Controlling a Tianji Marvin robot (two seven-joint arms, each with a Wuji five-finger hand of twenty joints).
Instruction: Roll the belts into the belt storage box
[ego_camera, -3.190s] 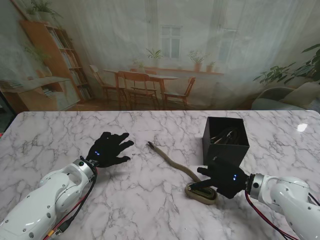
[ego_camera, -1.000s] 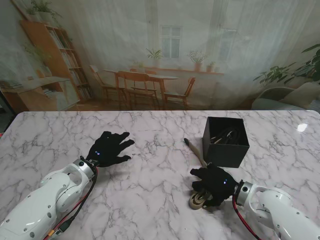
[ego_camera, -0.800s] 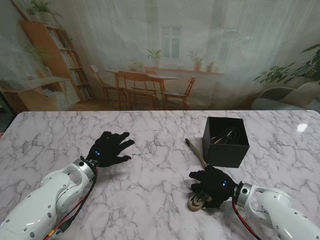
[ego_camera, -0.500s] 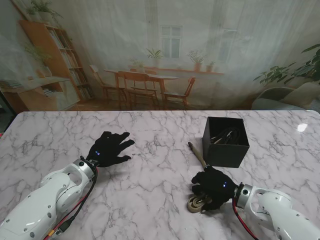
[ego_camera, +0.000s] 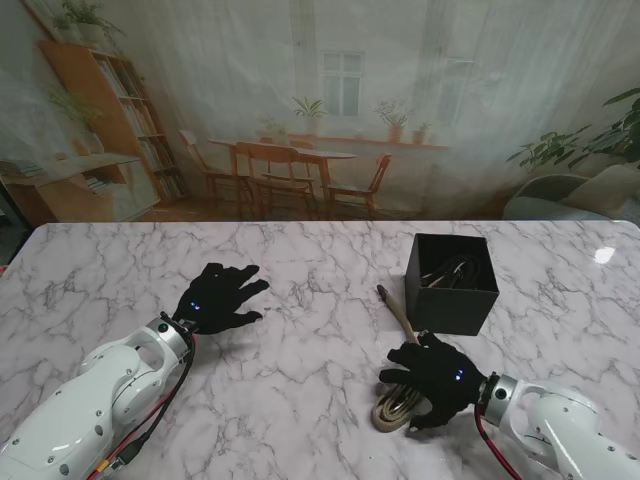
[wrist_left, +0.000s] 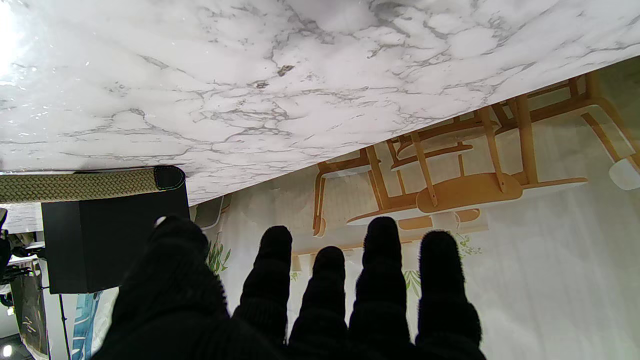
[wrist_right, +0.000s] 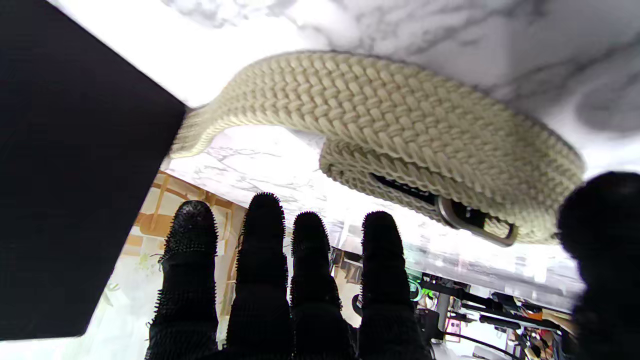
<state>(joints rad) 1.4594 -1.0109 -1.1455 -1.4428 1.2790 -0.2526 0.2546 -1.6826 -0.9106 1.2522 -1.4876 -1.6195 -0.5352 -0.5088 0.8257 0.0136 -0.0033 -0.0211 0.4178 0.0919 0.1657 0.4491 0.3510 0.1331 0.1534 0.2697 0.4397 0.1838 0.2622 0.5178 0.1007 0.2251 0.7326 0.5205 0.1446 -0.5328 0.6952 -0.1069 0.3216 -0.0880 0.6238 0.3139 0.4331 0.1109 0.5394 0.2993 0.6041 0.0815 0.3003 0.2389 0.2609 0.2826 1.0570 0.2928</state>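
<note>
The belt (ego_camera: 393, 408) lies partly coiled on the table (ego_camera: 300, 400), just left of the right hand (ego_camera: 437, 378), its tail running toward the box (ego_camera: 450, 283). That hand's fingers (wrist_right: 263, 235) are spread, seemingly gripping nothing. The left hand (ego_camera: 214, 298) hovers above the table, fingers apart.

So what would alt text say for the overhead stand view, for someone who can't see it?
A robot's black-gloved right hand rests over a partly coiled beige woven belt on a marble table, beside an open black box. Its left hand hovers above the table, fingers spread, holding nothing.
</note>
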